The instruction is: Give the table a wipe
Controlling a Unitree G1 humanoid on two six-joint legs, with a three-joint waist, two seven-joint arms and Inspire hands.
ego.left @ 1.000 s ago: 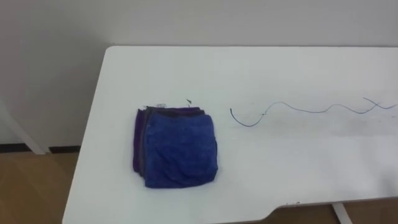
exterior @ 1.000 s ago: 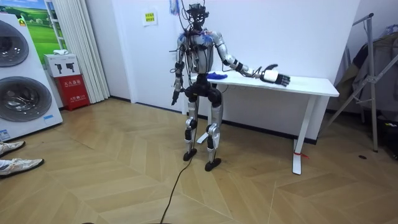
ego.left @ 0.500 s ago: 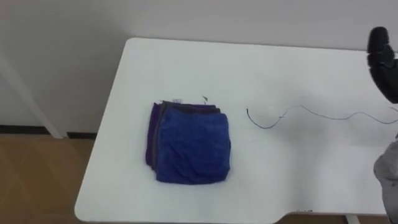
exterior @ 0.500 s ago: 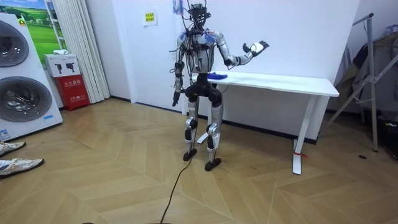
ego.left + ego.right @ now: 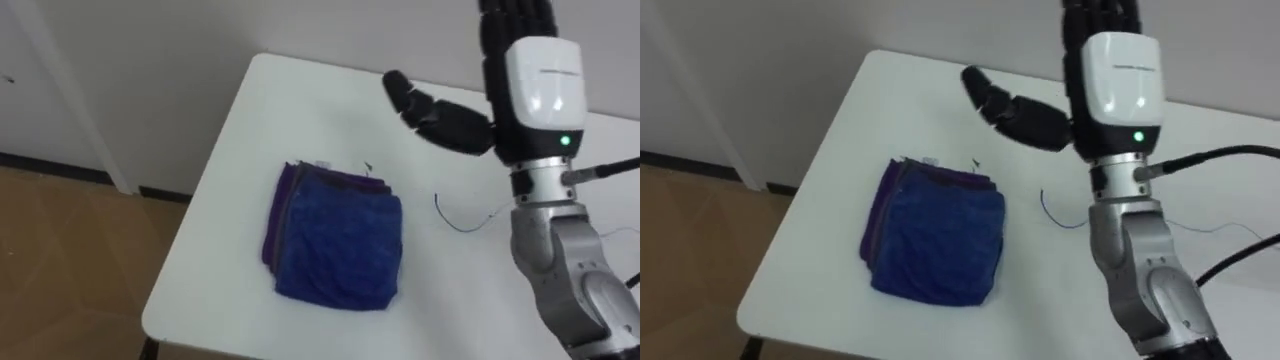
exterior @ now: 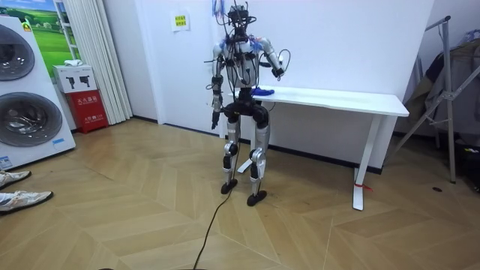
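A folded blue cloth [image 5: 338, 240] is seen lying flat on the white bench [image 5: 250, 130], near the bench's left end and close to its front edge. The cloth is touched by neither robot hand. A thin blue line [image 5: 460, 229] is seen on the bench top just to the right of the cloth, apart from it.

The right robot hand [image 5: 538, 75] is held upright in the air above the bench, behind and to the right of the cloth. Its fingers are kept straight and pointed upward, the thumb is spread out toward the left, and nothing is held in it.

In the room view the robot is seen standing upright on a wooden floor [image 6: 150, 217] at the bench's end on the room view's left. The left robot hand [image 6: 212, 120] is hung at the robot's side, below bench height; it is open.
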